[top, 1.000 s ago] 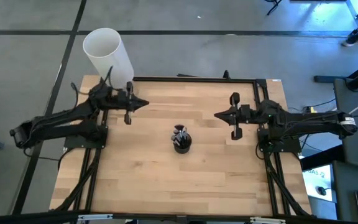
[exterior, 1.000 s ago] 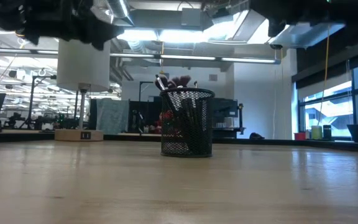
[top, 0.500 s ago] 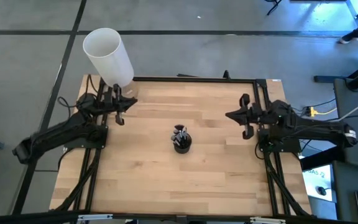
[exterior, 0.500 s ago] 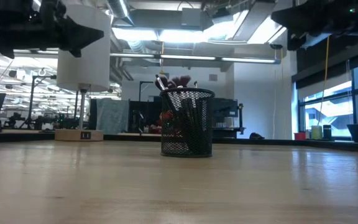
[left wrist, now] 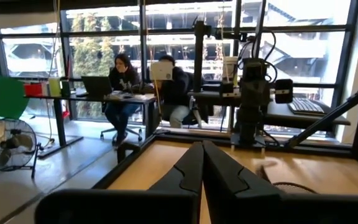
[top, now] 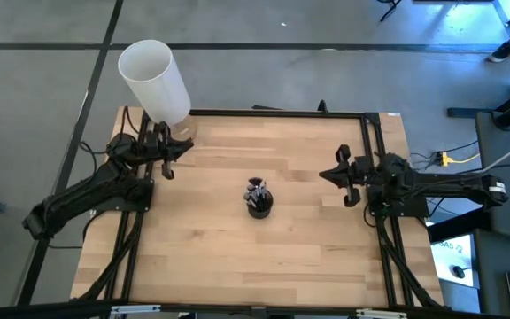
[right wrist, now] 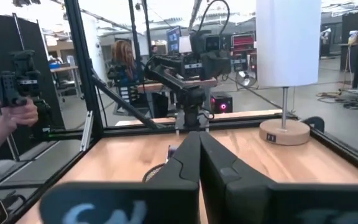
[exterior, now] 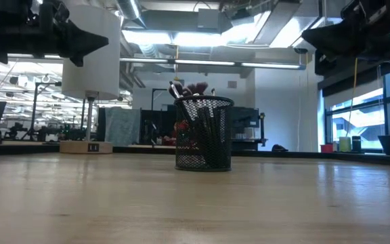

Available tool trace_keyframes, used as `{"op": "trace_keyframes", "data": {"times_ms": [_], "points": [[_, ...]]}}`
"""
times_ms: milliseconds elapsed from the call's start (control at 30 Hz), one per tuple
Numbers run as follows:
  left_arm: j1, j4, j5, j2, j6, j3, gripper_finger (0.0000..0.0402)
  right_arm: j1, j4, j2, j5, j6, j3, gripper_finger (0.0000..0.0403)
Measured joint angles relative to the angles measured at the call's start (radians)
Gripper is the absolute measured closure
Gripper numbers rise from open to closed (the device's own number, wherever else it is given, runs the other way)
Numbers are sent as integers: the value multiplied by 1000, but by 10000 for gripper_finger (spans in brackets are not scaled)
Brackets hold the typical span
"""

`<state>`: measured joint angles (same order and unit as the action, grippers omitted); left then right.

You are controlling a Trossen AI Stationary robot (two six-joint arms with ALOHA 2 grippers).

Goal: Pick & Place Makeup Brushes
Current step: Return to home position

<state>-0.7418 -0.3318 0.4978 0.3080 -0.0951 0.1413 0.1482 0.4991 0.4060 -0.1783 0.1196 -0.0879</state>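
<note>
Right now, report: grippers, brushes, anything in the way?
Left gripper, right gripper shut, empty, at opposite sides. Brushes in mesh cup, mid-table. White lamp beside left gripper.

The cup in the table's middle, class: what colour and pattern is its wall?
Black, in an open wire mesh; the cup shows best in the low view.

You cannot count the makeup brushes (top: 255, 186) from above: they merge into one small dark cluster in the mesh cup (top: 260, 208). At table height the mesh screens their handles, and the top edge crops both arms.
</note>
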Motion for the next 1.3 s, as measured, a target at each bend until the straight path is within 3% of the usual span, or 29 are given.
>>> {"op": "trace_keyframes", "data": {"times_ms": [600,733,900,1033,1300], "points": [[0,273,-1,-295,-26,0,397,0,-228,-230,-6,1,0,402],[3,292,-9,-307,-44,-5,400,0,-275,-271,-9,-8,-2,402],[45,70,-121,-304,-158,-134,398,0,-272,-272,-7,-25,-2,402],[119,116,-236,-289,-153,-133,400,0,-274,-271,-8,-31,-2,402],[305,112,-340,-290,-126,-133,400,0,-352,-272,-9,-63,-2,401]]}}
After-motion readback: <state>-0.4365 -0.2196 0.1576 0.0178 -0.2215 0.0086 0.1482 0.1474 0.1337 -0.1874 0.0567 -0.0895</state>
